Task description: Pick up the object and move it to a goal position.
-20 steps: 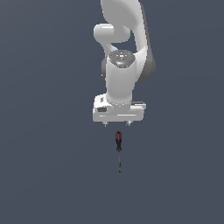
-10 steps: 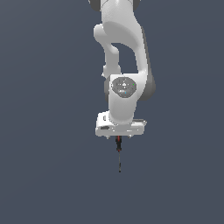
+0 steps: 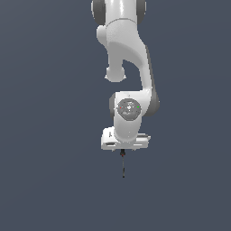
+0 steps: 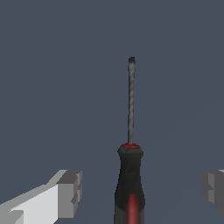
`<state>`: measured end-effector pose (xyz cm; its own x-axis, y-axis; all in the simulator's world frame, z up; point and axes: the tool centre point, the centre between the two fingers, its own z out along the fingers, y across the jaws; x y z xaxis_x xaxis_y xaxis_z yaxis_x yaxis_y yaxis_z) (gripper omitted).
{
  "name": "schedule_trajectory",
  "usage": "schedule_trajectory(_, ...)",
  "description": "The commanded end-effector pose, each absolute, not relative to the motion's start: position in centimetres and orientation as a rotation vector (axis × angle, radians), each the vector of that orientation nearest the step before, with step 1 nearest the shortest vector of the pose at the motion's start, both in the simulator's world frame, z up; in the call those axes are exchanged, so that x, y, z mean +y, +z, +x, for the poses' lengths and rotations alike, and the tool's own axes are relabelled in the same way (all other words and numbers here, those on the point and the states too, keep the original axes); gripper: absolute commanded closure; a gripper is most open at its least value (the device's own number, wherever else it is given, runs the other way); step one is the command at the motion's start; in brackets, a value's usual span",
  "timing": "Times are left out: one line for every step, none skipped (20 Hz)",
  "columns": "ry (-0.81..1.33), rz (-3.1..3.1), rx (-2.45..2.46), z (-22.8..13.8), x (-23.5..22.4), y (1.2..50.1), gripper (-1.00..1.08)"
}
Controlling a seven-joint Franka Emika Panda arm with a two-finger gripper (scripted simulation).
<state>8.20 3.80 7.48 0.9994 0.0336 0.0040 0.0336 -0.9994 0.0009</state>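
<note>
Screwdriver (image 4: 130,175): lies flat on the plain grey counter (image 3: 45,180), between the two fingers of the hand, touching neither.
Handle: black with a red stripe and a red ring at the collar, the part nearest the wrist camera; in the exterior view almost wholly hidden under the hand, only a dark stub with a trace of red showing below the hand's body.
Shaft: thin, dark metal, straight, pointing away from the arm's base; in the exterior view sticks out below the hand toward the lower edge.
Hand (image 3: 122,151): open, jaws spread wide, low over the handle; fingers point straight down.
Fingers (image 4: 70,192): one grey pad on each side of the handle in the wrist view, both well apart from it, a clear strip of counter on either side.
Arm (image 3: 128,67): white, folded down from the top of the exterior view, wrist joint directly above the hand.
Contact: none visible between pads and handle.
Height of hand over counter: cannot tell exactly from either view.
</note>
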Motion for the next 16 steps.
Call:
schedule_trajectory(0.003, 3.141, 0.052, 8.4, 3.9, 6.9, -0.92)
schedule_trajectory(0.002, 3.141, 0.052, 8.5, 3.9, 6.7, -0.92)
schedule_trajectory(0.001, 3.141, 0.051, 8.5, 3.9, 6.6, -0.92)
schedule_trajectory(0.001, 3.141, 0.051, 8.5, 3.9, 6.5, -0.92)
schedule_trajectory(0.0, 3.141, 0.051, 8.5, 3.9, 6.5, -0.92)
schedule_trajectory(-0.001, 3.141, 0.052, 8.5, 3.9, 6.6, -0.92)
schedule_trajectory(-0.001, 3.141, 0.052, 8.5, 3.9, 6.5, -0.92)
schedule_trajectory(-0.001, 3.141, 0.052, 8.5, 3.9, 6.4, -0.92)
schedule_trajectory(-0.001, 3.141, 0.052, 8.5, 3.9, 6.2, -0.92)
schedule_trajectory(-0.001, 3.141, 0.052, 8.5, 3.9, 5.9, -0.92)
schedule_trajectory(-0.001, 3.141, 0.052, 8.5, 3.9, 5.6, -0.92)
schedule_trajectory(-0.001, 3.141, 0.052, 8.4, 3.9, 5.2, -0.92)
schedule_trajectory(-0.001, 3.141, 0.052, 8.4, 3.9, 4.7, -0.92)
schedule_trajectory(-0.001, 3.141, 0.052, 8.4, 3.9, 4.1, -0.92)
schedule_trajectory(-0.001, 3.141, 0.052, 8.4, 3.9, 3.5, -0.92)
schedule_trajectory(-0.001, 3.141, 0.052, 8.4, 3.9, 2.9, -0.92)
